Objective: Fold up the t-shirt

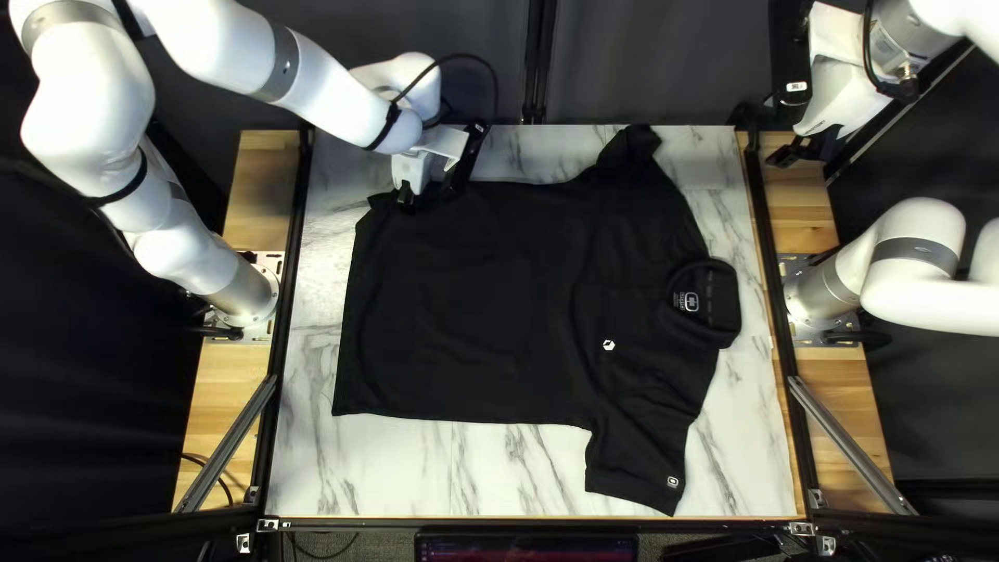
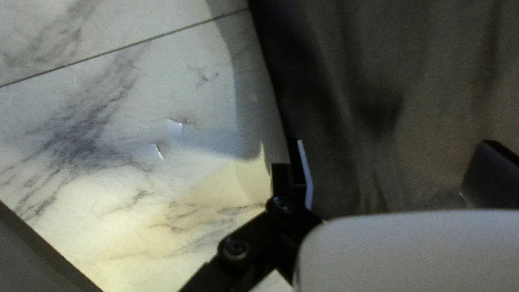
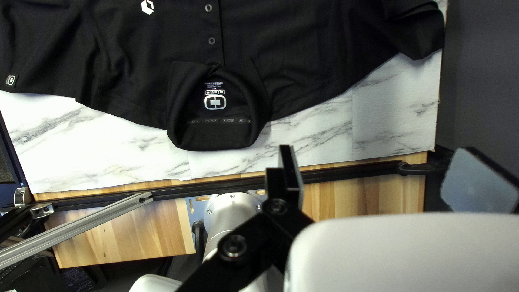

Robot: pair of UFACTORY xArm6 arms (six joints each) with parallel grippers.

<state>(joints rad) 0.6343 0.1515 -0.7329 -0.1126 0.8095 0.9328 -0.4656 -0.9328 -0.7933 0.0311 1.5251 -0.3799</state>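
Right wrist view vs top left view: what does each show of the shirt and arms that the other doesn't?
Right wrist only: three front buttons.
Top left only: the bottom hem and the left arm.
Both: collar, white chest logo, small sleeve patch and the right arm's base.

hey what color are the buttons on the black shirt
The buttons look dark grey, best seen in the right wrist view.
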